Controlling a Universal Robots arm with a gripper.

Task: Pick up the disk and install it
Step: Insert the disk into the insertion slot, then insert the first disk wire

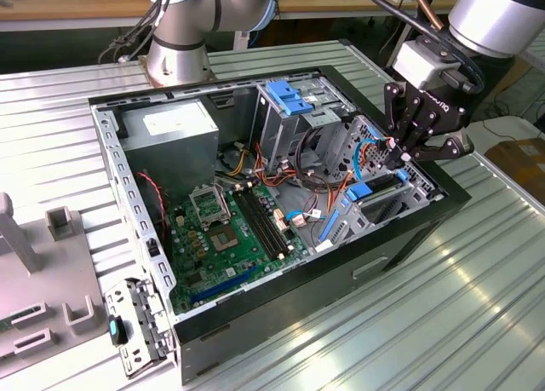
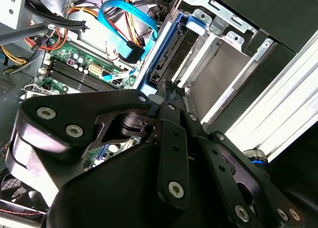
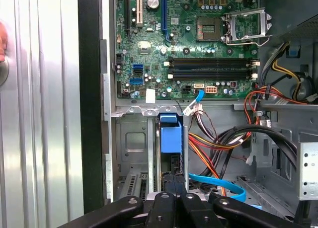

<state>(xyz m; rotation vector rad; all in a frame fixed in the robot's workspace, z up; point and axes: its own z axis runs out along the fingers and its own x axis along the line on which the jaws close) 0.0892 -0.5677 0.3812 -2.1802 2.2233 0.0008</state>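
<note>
Disk (image 3: 170, 133), on edge in drive bay (image 3: 131, 138), is met by jaws drawn together; if skewed, it could be jammed or cables (image 3: 213, 138) pinched.

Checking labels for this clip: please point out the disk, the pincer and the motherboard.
the disk (image 3: 170, 134), first wrist view, blue carrier end.
the pincer (image 1: 398, 156), exterior view, midway between its fingertips.
the motherboard (image 3: 191, 45), first wrist view, green board beside the socket.
</note>
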